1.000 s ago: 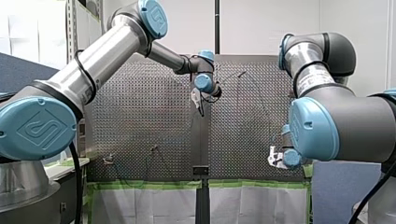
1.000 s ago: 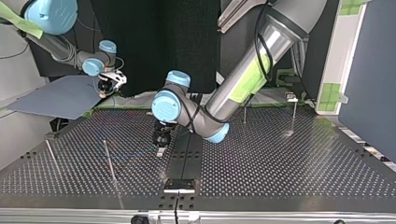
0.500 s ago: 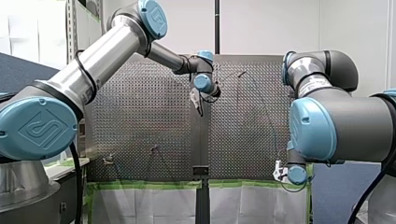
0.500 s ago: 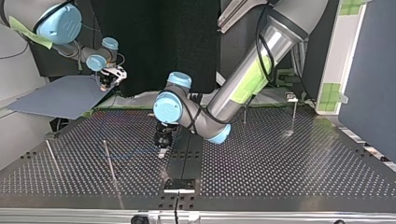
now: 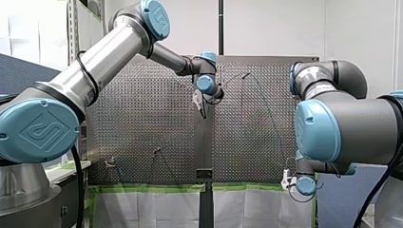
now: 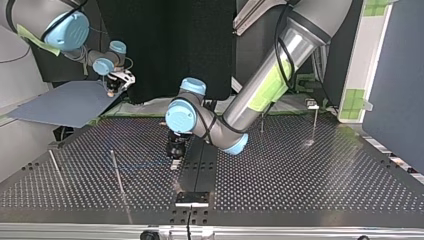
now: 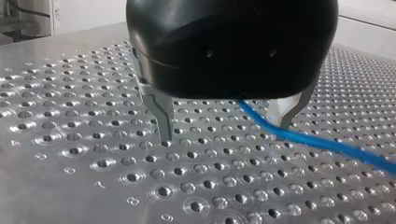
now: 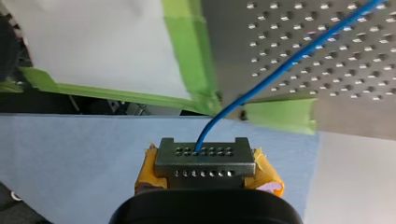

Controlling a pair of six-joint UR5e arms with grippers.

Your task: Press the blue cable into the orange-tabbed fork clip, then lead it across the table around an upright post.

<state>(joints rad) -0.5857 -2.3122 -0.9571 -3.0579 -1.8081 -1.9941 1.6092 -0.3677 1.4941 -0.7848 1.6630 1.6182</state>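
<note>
In the left wrist view my left gripper (image 7: pixel 223 132) stands open just above the perforated table (image 7: pixel 70 116). The blue cable (image 7: pixel 299 137) runs between its metal fingers (image 7: pixel 161 112), close to one of them, and neither finger presses on it. The front view has this gripper (image 5: pixel 201 102) over the middle of the table. My right gripper (image 8: pixel 205 161) is shut on the blue cable (image 8: pixel 261 88), which leaves its yellow pads (image 8: pixel 266 175) and leads back over the table. In the top view it (image 6: pixel 114 87) hangs beyond the far left corner. I cannot make out the fork clip.
Thin upright posts stand at the top view's near left (image 6: pixel 118 175) (image 6: pixel 55 167) and far right (image 6: pixel 315 122). Green tape (image 8: pixel 280 114) lines the table edge by my right gripper. A blue-grey sheet (image 6: pixel 65 105) lies beyond that corner. A black bracket (image 6: pixel 191 198) sits at the near edge.
My right gripper has travelled down the front view, past the table's near right edge, with the cable in it. My left gripper has stayed nearly still and open.
</note>
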